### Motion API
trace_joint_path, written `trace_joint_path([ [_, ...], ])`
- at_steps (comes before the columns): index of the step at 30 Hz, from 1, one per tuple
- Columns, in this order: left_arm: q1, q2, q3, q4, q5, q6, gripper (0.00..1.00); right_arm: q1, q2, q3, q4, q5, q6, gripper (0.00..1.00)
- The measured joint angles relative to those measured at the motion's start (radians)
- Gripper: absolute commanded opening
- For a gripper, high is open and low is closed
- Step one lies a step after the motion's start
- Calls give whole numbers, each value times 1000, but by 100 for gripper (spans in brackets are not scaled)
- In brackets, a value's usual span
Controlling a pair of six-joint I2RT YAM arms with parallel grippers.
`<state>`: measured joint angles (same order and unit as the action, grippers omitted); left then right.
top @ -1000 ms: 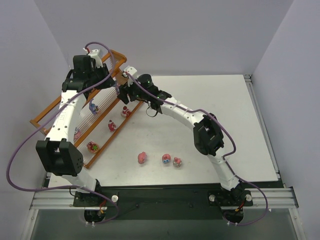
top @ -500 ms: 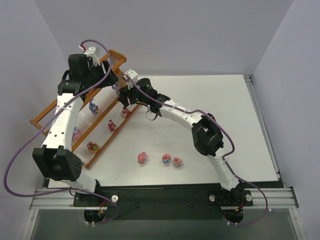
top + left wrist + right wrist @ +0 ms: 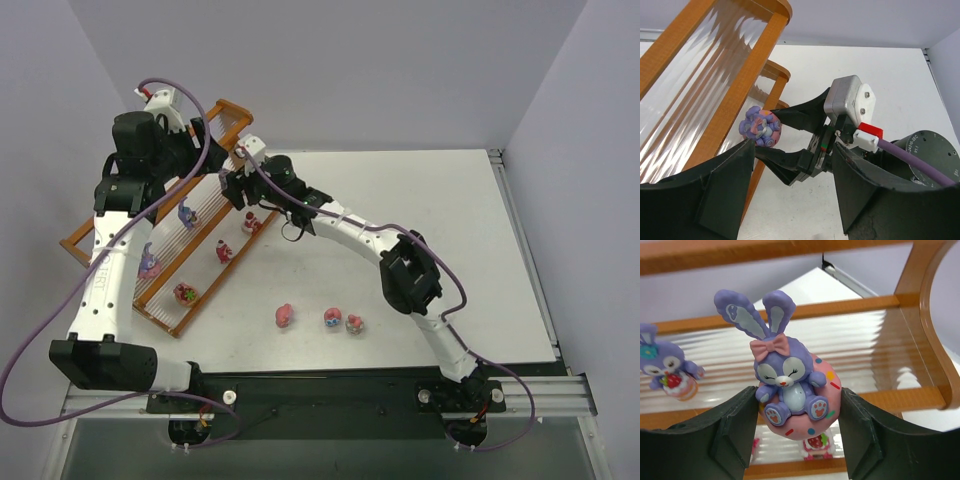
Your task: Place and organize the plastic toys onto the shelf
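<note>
The right gripper [image 3: 799, 407] is clamped on a bunny toy [image 3: 790, 382] — a purple rabbit sitting in a pink doughnut — and holds it right at the shelf [image 3: 850, 304], in front of a tier's pale rods; whether its base touches them I cannot tell. The toy stands upright: its long axis runs from doughnut base to ear tips, ears toward the upper rail, face turned back toward the wrist. The left gripper [image 3: 792, 150] hangs close by, jaws wide and empty. As I judge it, a release from too high could rock the round base and tip the toy off the tier, a sideways drift could knock the second bunny [image 3: 667, 367] — and the two arms are near enough to brush.
</note>
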<state>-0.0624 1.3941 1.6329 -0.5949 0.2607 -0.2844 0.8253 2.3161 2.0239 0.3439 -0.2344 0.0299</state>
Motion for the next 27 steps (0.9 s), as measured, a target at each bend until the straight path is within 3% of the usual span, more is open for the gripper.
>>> trace_joint_path([
  [12,10,-16,-38,-26,-198,-27,72,30,138,144,34,42,-7,0],
  [27,12,-16,-39,-39,-265,-38,72,33,220,253,45,110,-39,0],
])
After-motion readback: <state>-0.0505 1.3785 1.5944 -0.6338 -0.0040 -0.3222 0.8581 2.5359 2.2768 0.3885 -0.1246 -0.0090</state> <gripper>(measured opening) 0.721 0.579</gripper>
